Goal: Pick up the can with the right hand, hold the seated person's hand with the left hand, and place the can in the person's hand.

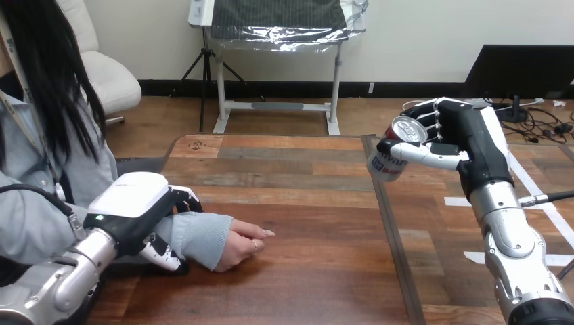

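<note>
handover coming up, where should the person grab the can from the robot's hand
Probably the bare lower end of the can, from the view's left: the right hand wraps its upper part, and the can is tilted, bottom angled down-left toward the person's hand.

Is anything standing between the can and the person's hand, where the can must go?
Nothing visible. Only bare table lies between the can, held up by the right robot hand, and the person's hand. The left robot hand grips the wrist, off that path.

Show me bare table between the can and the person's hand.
The table is bare between the person's hand and the can held up in the right hand. Crowded where the left hand wraps the person's wrist.
</note>
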### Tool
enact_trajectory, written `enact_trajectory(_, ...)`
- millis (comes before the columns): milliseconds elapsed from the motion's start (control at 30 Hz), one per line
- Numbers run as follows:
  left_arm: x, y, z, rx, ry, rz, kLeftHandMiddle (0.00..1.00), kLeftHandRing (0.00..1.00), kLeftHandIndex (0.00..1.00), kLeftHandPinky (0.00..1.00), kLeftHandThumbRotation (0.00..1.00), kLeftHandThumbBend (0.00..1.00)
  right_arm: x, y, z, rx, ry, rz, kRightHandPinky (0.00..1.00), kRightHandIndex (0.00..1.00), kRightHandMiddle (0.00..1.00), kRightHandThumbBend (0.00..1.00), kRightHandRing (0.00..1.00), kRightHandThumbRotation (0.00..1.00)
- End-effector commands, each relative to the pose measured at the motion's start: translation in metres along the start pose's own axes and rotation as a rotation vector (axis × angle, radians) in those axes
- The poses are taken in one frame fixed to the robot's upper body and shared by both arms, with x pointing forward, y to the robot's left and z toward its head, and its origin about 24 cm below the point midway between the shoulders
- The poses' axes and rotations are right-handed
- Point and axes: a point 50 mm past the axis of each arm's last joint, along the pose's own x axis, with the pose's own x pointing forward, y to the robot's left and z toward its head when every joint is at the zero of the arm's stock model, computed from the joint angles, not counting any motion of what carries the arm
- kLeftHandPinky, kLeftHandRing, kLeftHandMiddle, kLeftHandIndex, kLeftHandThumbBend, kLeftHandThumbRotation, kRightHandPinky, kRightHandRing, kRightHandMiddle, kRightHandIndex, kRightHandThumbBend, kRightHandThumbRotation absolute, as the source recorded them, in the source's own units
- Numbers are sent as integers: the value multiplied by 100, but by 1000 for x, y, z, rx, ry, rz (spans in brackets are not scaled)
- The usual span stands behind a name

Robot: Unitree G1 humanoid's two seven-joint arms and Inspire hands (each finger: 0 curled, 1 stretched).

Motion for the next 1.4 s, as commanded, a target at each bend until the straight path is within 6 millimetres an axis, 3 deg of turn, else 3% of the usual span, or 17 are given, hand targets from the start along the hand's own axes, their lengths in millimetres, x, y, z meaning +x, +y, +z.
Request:
enact_trajectory(0,13,7,8,19,-21,22,64,61,64,57,5,97,11,-2,24,26,-104,-3,39,49,48,76,43,0)
enact_trajectory(767,19,6,11,20,-9,-21,50,47,50,46,0,88,11,3,19,34,-110,41,39,49,48,76,43,0)
enact_trajectory(1367,18,6,10,7,-10,-33,43,39,44,36,0,86,11,6,17,29,-112,55,39,49,48,78,42,0)
